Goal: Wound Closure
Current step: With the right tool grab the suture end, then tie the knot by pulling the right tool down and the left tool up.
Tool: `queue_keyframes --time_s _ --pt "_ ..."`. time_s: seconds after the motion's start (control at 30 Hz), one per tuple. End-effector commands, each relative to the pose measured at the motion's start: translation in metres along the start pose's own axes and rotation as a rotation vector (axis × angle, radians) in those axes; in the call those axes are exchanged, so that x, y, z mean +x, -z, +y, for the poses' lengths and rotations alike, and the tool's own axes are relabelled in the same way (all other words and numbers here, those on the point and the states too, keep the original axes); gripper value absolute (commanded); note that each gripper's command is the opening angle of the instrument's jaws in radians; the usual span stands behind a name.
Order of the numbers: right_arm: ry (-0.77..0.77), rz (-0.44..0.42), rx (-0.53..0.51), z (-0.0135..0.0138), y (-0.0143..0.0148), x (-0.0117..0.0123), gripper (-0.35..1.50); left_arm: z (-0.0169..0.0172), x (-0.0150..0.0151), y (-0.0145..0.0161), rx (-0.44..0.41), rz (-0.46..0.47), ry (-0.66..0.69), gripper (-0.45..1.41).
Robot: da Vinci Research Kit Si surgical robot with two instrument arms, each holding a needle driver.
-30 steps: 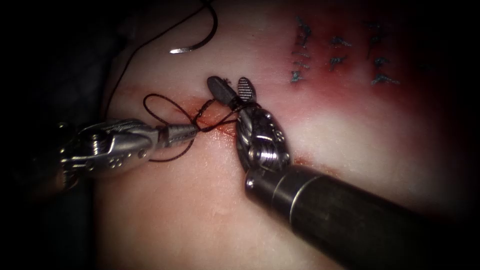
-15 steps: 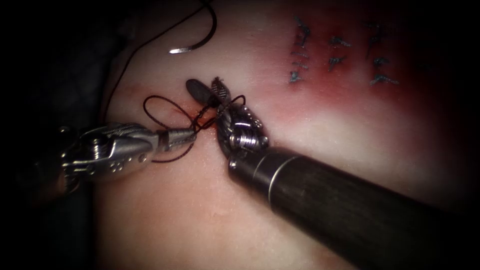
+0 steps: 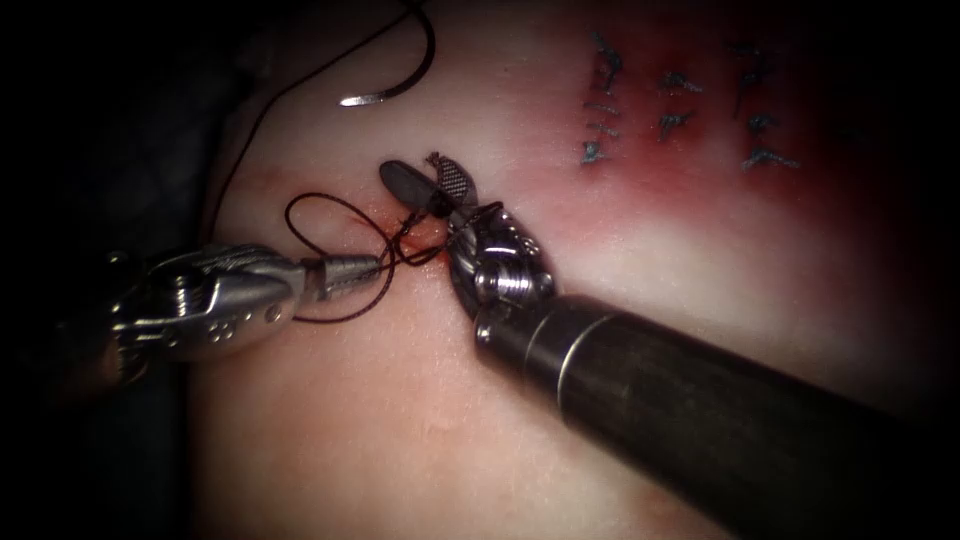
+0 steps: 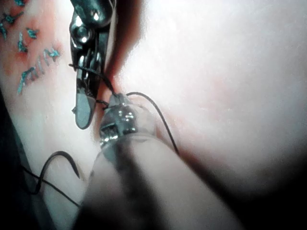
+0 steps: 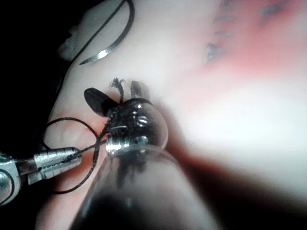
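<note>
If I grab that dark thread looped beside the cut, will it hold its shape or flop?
Likely floppy: the dark braided thread lies in loose curls on the pale tissue. Probably light, following the left tool that holds it. The curved steel needle lies free, so it may drag.

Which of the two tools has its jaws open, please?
The right tool, entering from the picture's right: its jaws stand spread apart above the cut, with thread around them. The left tool is shut on the thread. The needle lies free on the tissue.

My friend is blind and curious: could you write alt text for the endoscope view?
The left tool holds looped dark thread at the cut in pale tissue; the right tool has open jaws beside it. The curved needle lies free on the tissue.
</note>
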Motion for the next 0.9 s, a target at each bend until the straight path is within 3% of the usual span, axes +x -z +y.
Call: queue_keyframes --time_s 0.03,0.27,0.43,0.47,0.53,0.57,0.6,0.9 --pt "0.002 -0.001 0.005 0.0002 -0.0009 -0.0001 1.45 -0.0004 -0.0002 -0.0008 0.002 0.001 -0.002 -0.35" --pt "0.002 -0.002 0.008 0.0004 -0.0009 0.0001 1.38 -0.0003 -0.0003 -0.0006 0.001 0.004 -0.004 -0.35" --pt "0.005 -0.017 0.025 -0.0003 -0.0005 -0.0002 1.05 -0.0002 -0.0004 -0.0006 0.001 0.003 -0.005 -0.35" --pt "0.005 -0.017 0.025 -0.0003 -0.0005 -0.0002 1.05 -0.0002 -0.0004 -0.0006 0.001 0.003 -0.005 -0.35" --pt "0.016 -0.024 0.023 -0.0004 -0.0003 -0.0003 0.59 -0.0002 -0.0004 -0.0006 0.001 0.004 -0.005 -0.35" --pt "0.016 -0.024 0.023 -0.0004 -0.0003 -0.0003 0.59 -0.0002 -0.0004 -0.0006 0.001 0.004 -0.005 -0.35" --pt "0.028 -0.038 0.015 -0.0005 0.0 -0.0002 -0.35 -0.0002 -0.0005 -0.0006 0.001 0.002 -0.006 -0.35" --pt "0.137 -0.036 -0.014 -0.0007 0.0004 0.0003 -0.35 -0.0003 -0.0013 -0.0004 -0.001 -0.004 -0.009 -0.35"
